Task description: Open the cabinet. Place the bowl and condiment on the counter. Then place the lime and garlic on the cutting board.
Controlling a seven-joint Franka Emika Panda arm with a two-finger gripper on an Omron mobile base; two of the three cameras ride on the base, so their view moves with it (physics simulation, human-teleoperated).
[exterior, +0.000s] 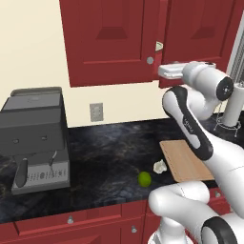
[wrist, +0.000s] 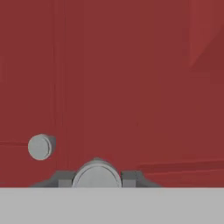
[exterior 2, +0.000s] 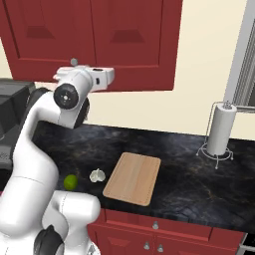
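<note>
Fingers sat either side of a round silver knob on the cabinet, pinching it: in hand view the knob filled the gap between the two dark tips, w/ no daylight either side. A 2nd knob lay off to the left of the held one in that view, on the neighbouring door. In left base view the hand was level w/ the doors' lower edge, at the seam between them, and the right door looked slightly ajar there, a pale sliver showing at the gap; can't tell what that sliver was.

Key relation: the knob lay straight ahead of the fingers, its stem pointing back along the hand's axis, so the coming pull looked like one straight back toward the base, then swinging w/ the door's hinge. Which side that door hinges on I judged to be its outer edge, not seen.

Arm pose: raised high, elbow bent and folded, forearm up, wrist turned so the hand pointed horizontally at the door.

Below, on the worktop: lime and garlic just beside each other, near the board's left edge, neither on it. Coffee machine well apart at left; paper towel stand at right.
</note>
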